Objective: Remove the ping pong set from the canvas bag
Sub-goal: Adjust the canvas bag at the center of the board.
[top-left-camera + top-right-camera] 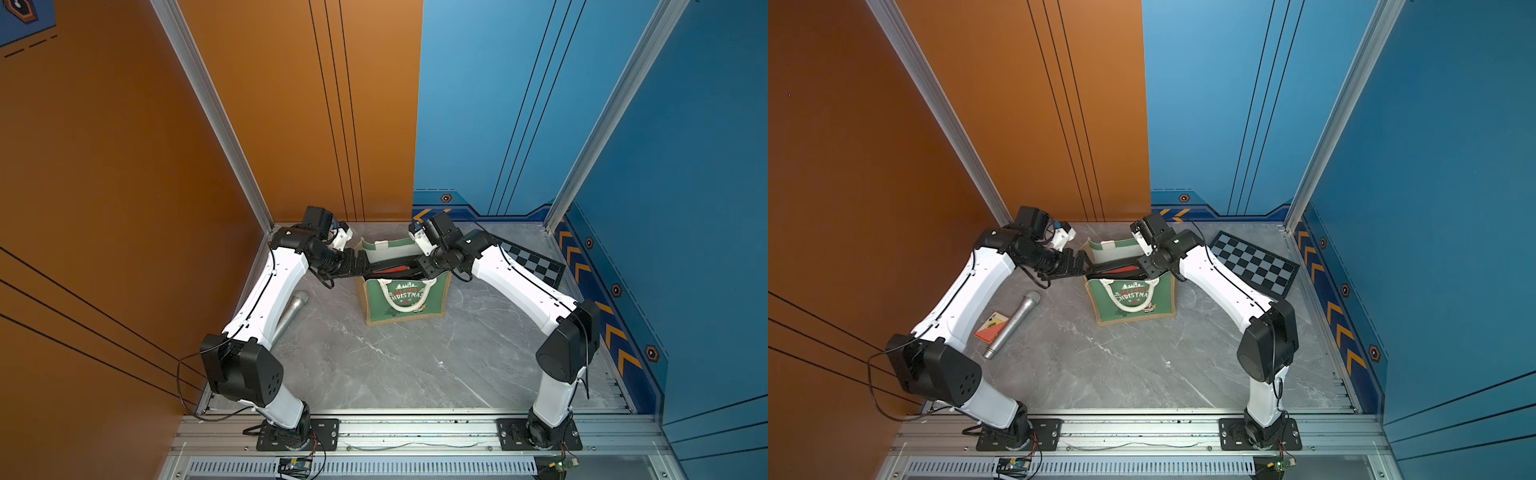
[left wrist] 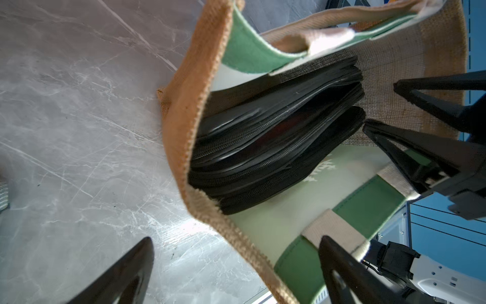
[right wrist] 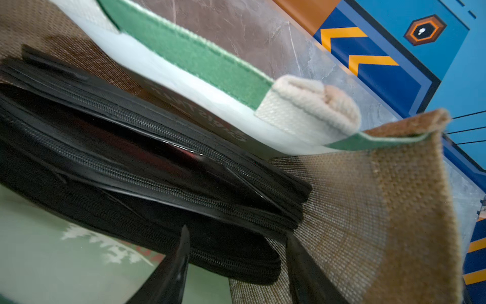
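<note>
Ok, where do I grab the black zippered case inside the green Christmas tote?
I'd pinch the upward zipped rim of the black zippered case across its thin width, coming down through the open mouth of the green-and-burlap tote. It stands on edge between the walls, leaving only that rim exposed.

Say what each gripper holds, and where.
Left gripper: nothing, open astride a wall of the green-and-burlap canvas bag. Right gripper: around one end of the black zippered case, grip unclear.
</note>
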Robot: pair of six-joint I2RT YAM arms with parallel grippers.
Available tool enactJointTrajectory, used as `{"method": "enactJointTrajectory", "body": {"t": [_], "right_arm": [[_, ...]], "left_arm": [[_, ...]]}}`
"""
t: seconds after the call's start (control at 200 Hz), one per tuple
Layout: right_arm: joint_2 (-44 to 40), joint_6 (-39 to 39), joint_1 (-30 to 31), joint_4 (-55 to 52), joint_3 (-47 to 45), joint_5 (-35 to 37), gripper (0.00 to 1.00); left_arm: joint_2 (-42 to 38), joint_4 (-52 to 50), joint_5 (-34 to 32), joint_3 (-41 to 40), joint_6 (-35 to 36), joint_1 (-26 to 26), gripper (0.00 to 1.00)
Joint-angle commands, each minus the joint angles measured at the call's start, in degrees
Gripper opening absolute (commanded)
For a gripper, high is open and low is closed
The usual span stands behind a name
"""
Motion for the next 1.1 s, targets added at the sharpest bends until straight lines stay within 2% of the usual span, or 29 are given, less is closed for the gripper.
{"method": "enactJointTrajectory", "body": {"t": [0.0, 0.055, 0.09, 0.115, 0.215, 0.395, 0.545, 0.661, 0.726, 0.831, 0.891, 1.021, 1.096], "right_arm": [[-1.4, 0.0, 0.1, -4.5, -1.1, 1.0, 0.58], [-1.2, 0.1, 0.3, -4.8, -1.1, 0.9, 0.58], [-1.1, 0.0, 0.5, -5.0, -1.1, 1.0, 0.58], [-1.1, 0.0, 0.6, -5.2, -1.1, 1.1, 0.57], [-1.1, 0.1, 0.9, -5.9, -1.1, 0.4, 0.57], [-0.9, -0.2, 2.8, -9.6, -0.3, -3.5, 0.57], [-0.3, -0.5, 7.0, -13.1, 0.6, -10.8, 0.55], [0.7, -0.9, 9.8, -15.1, 2.4, -12.4, 0.54], [0.7, -0.3, 9.9, -14.5, 3.6, -10.6, 0.55], [0.4, 0.4, 9.5, -10.5, 5.4, -1.8, 0.63], [1.4, -0.7, 9.1, -9.0, 7.5, 0.9, 0.65], [7.2, -2.5, 6.5, -8.9, 15.5, 1.6, 0.65], [11.7, -3.5, 4.5, -11.2, 21.1, -1.0, 0.59]], "left_arm": [[3.4, -2.7, 0.2, 2.2, 1.3, -0.4, 1.0], [5.1, -2.7, -0.4, 3.2, 1.8, -0.6, 0.9], [6.0, -2.7, -1.1, 3.8, 2.0, -0.6, 0.88], [6.7, -2.8, -1.5, 4.3, 2.0, -0.6, 0.77], [8.2, -2.7, -2.8, 5.6, 2.0, -0.4, 0.47], [9.8, -2.4, -6.0, 8.7, 3.8, 0.3, 0.0], [11.9, -1.0, -8.6, 13.8, 6.6, 0.3, 0.0], [14.0, -1.0, -8.8, 17.6, 9.6, -0.3, 0.0], [14.7, -0.9, -9.6, 18.5, 12.0, -1.0, 0.0], [14.5, 1.8, -11.4, 16.9, 15.4, -1.8, 0.0], [14.3, 3.0, -11.6, 15.7, 16.4, -2.1, 0.0], [12.8, 6.0, -12.4, 12.1, 17.1, -2.4, 0.0], [11.9, 8.0, -13.3, 9.8, 17.2, -2.6, 0.0]]}}
